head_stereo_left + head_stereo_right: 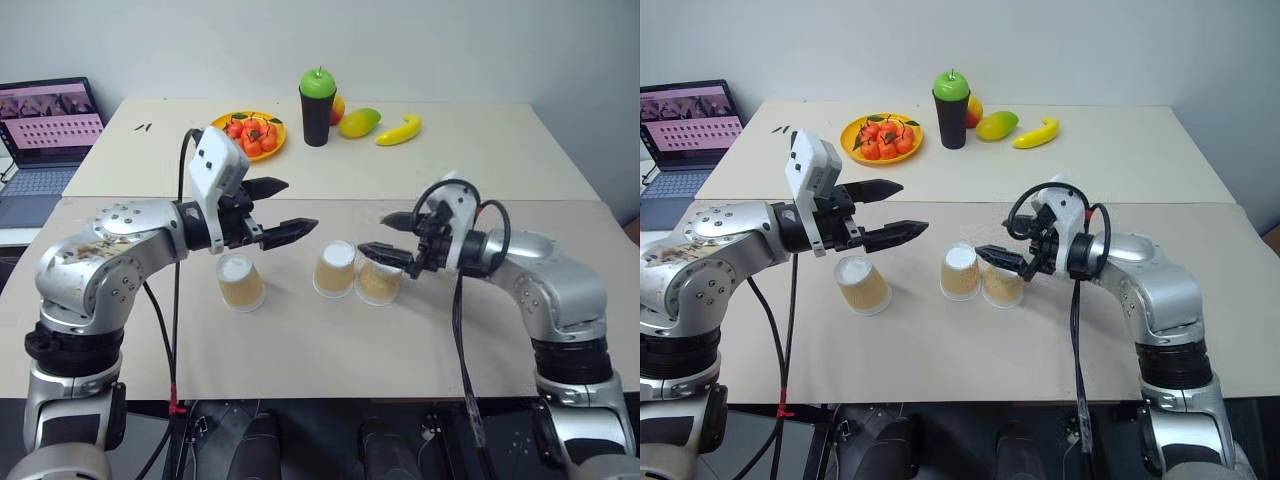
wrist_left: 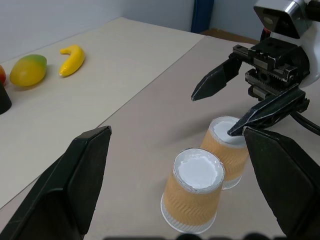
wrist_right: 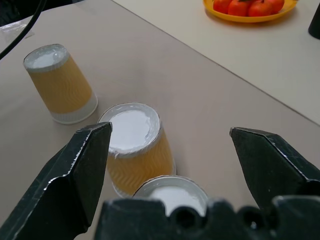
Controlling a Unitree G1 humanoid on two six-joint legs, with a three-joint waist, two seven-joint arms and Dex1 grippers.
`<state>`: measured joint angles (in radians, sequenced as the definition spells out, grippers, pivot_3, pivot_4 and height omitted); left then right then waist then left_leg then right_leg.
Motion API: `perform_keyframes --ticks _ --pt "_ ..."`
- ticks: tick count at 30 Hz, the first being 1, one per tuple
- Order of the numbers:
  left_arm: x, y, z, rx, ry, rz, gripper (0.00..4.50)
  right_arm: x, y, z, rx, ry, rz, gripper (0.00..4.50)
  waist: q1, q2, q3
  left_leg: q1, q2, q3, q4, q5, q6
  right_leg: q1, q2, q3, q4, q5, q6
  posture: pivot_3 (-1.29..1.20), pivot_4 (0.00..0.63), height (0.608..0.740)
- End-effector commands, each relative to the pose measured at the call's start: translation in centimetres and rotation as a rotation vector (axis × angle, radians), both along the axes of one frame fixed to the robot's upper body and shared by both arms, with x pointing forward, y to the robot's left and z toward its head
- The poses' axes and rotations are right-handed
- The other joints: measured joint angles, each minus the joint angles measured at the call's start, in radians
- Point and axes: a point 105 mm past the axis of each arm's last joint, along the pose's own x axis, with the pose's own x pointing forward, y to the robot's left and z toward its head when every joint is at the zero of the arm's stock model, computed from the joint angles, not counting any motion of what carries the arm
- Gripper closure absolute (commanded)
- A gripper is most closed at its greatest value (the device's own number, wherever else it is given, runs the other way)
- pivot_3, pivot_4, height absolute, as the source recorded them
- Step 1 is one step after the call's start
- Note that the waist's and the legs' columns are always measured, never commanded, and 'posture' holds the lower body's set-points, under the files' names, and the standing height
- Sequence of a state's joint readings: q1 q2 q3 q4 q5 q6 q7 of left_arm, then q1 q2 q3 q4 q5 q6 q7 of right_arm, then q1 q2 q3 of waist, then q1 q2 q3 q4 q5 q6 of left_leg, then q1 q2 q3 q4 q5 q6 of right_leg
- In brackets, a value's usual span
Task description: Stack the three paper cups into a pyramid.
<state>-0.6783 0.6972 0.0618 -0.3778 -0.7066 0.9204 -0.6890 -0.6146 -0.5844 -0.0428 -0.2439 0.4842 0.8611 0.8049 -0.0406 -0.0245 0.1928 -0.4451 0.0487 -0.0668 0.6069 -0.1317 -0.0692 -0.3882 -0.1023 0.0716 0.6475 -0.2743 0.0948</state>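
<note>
Three paper cups stand upside down on the tan table. Two of them touch side by side at the middle, the middle cup point(image 1: 334, 268) and the right cup point(image 1: 380, 282). The third cup point(image 1: 240, 282) stands alone further left. My right gripper point(image 1: 372, 234) hovers open just above the right cup point(image 3: 172, 192), with nothing between its fingers. My left gripper point(image 1: 300, 205) is open and empty, held above the gap between the lone cup and the pair. In the left wrist view the pair point(image 2: 192, 197) sits ahead, with the right gripper point(image 2: 212, 112) over it.
At the back of the table stand a black cup point(image 1: 317, 115) with a green apple on top, an orange plate point(image 1: 250, 133) of red fruit, a mango point(image 1: 359, 122) and a banana point(image 1: 400, 130). A laptop point(image 1: 50, 130) sits far left.
</note>
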Motion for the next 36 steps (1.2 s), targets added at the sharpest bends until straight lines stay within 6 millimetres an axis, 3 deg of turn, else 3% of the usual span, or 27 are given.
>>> perform_keyframes --ticks 1,5,9,12,16,23,28,36 --pt "-0.5 0.0 1.1 0.001 -0.058 -0.020 0.00 -0.5 -2.2 4.3 0.025 -0.119 -0.023 0.07 0.001 0.000 0.000 0.000 0.000 0.000 0.000 0.000 0.000 0.000 0.000 0.000 0.000 0.000 0.000 0.00 0.150 0.735" --pt "-1.7 1.9 0.6 0.052 -0.028 -0.027 0.00 -2.3 -4.2 5.5 -0.038 -0.135 0.045 0.07 0.004 0.000 0.000 0.000 0.000 0.000 -0.001 0.000 0.000 0.000 0.000 0.000 -0.001 0.000 0.000 0.00 0.150 0.735" --pt "-1.7 5.2 -1.6 0.094 0.002 0.081 0.00 -3.4 -4.6 5.5 -0.115 -0.119 0.132 0.07 -0.011 0.000 0.000 0.000 0.001 0.001 -0.002 -0.001 0.002 -0.001 0.000 0.001 -0.001 -0.001 -0.001 0.00 0.150 0.735" --pt "-2.3 6.5 -3.4 0.072 0.023 0.135 0.00 -4.3 -4.3 6.0 -0.110 -0.101 0.230 0.07 -0.008 0.000 0.000 0.002 0.001 0.002 -0.003 -0.001 0.002 0.000 0.000 0.001 0.000 -0.002 -0.002 0.00 0.150 0.735" --pt "-3.6 7.0 -5.0 0.009 0.020 0.207 0.00 -4.5 -4.3 6.5 -0.126 -0.101 0.299 0.07 -0.002 0.000 0.000 0.001 0.001 0.003 -0.001 -0.001 0.002 0.000 0.000 0.001 -0.001 -0.002 -0.002 0.00 0.150 0.735" --pt "-5.3 8.1 -8.1 -0.016 0.006 0.322 0.00 -4.7 -5.1 5.4 -0.189 -0.036 0.341 0.07 0.011 0.000 0.000 0.001 0.001 0.002 -0.001 -0.001 0.002 0.000 0.000 0.001 -0.001 -0.001 -0.002 0.00 0.150 0.735" --pt "-4.9 9.0 -9.3 -0.042 -0.036 0.403 0.00 -5.0 -4.5 5.6 -0.195 -0.031 0.347 0.07 0.016 0.000 0.000 0.001 0.001 0.003 0.000 -0.001 0.002 0.000 0.000 0.001 -0.001 -0.001 -0.002 0.00 0.150 0.735" --pt "-4.0 8.7 -10.8 -0.067 -0.063 0.446 0.00 -5.2 -4.8 5.9 -0.210 -0.026 0.320 0.07 0.024 0.000 0.000 0.001 0.001 0.003 0.000 -0.001 0.002 0.000 0.000 0.001 -0.001 -0.001 -0.002 0.00 0.150 0.735"
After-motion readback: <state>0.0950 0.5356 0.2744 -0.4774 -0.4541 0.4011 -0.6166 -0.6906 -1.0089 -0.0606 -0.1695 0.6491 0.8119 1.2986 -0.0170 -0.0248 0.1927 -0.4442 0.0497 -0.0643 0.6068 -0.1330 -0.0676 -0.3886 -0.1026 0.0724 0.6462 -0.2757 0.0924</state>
